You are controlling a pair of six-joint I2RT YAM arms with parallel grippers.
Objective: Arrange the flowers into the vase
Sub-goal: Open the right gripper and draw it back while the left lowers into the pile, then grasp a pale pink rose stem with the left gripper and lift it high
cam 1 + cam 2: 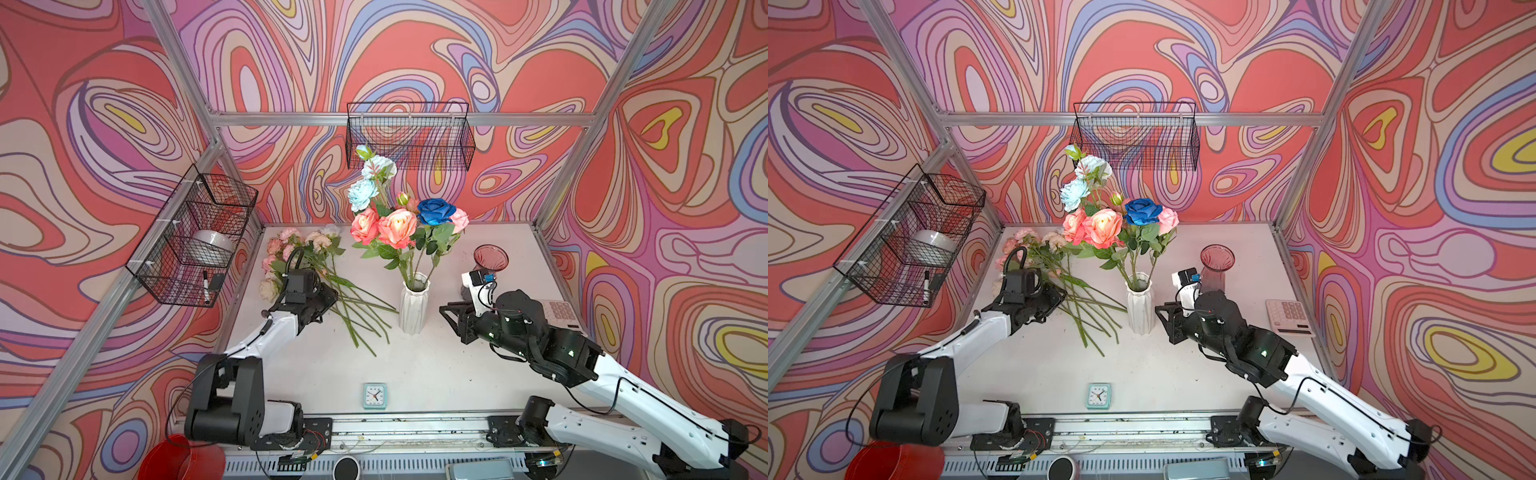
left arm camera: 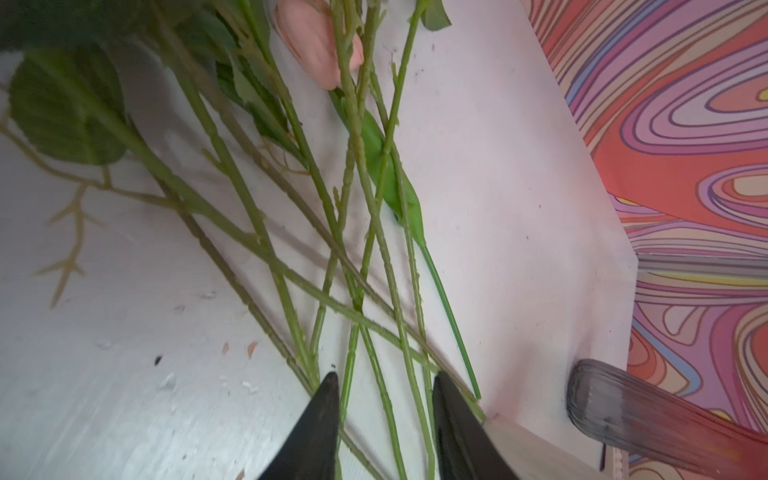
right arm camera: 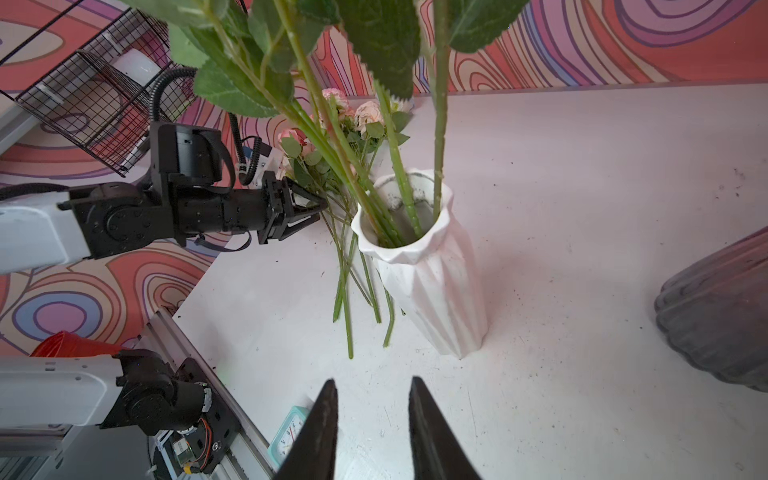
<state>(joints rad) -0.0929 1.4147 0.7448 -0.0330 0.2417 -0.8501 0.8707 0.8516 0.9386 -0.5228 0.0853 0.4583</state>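
Closest in, at 6 o'clock on the white tabletop [image 1: 415, 365], there's a little mint-green square alarm clock [image 1: 375, 395], not my problem. A bit further in, my left gripper [image 2: 384, 378] is down on the pile of loose artificial roses with long green stems [image 1: 319, 240]. Its jaws are part-way apart with a few crossed stems lying between the tips, and nothing is pinched yet that I can see. My right gripper [image 3: 372, 384] is empty, jaws a bit apart, just at 3 o'clock of the white ribbed ceramic vase [image 1: 413, 309].

The bit that matters is how the stems lie. In both top views they run from cut ends at 5 o'clock to blooms at 11, straight across my left jaws. The vase stands at 3 o'clock of them, so left is the nearer arm. I reckon a stem has to swing upright, cut end down.

Further back are the peach, pale blue and deep blue roses already standing in the vase [image 1: 397, 227]. At 2 o'clock of it there's a smoky pink glass vase [image 1: 490, 259].
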